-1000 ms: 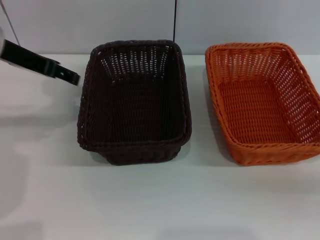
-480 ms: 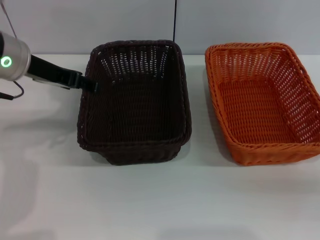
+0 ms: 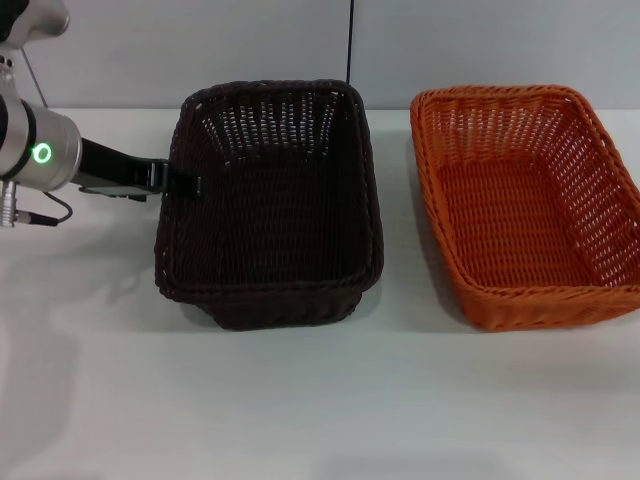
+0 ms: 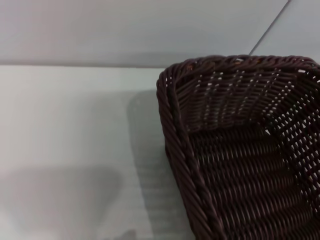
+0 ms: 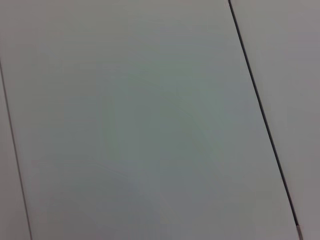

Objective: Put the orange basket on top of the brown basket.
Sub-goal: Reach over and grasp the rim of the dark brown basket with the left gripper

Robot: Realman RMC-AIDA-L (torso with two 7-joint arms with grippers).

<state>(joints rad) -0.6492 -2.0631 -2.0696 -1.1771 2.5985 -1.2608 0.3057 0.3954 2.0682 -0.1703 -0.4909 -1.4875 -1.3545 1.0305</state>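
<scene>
The bright orange rectangular woven basket [image 3: 528, 205] sits on the right side of the white table [image 3: 300, 400], open side up, with nothing inside that I can see through its weave. It is well apart from my grippers, and only the head view shows it at all.

To its left, with a strip of bare table between them, stands the very dark brown rectangular woven basket [image 3: 270, 205], also upright and showing nothing in it. The two are not touching.

My left gripper [image 3: 185, 183] reaches in from the left, its dark tip right at the brown basket's left rim, about halfway along that long side. From the head view I cannot tell whether the tip touches the braid or just hangs over it, and I cannot tell whether the fingers are spread or closed. A green light glows on the silver wrist [image 3: 40, 153] behind it.

My left wrist view gives what the head view does not: a close look at the brown basket's [image 4: 240, 150] braided rim and far corner, with the pale wall [image 4: 125, 30] beyond.

My right wrist view shows only pale wall panels [image 5: 140, 120] and a dark seam [image 5: 260, 105]; my right gripper appears in no view.
</scene>
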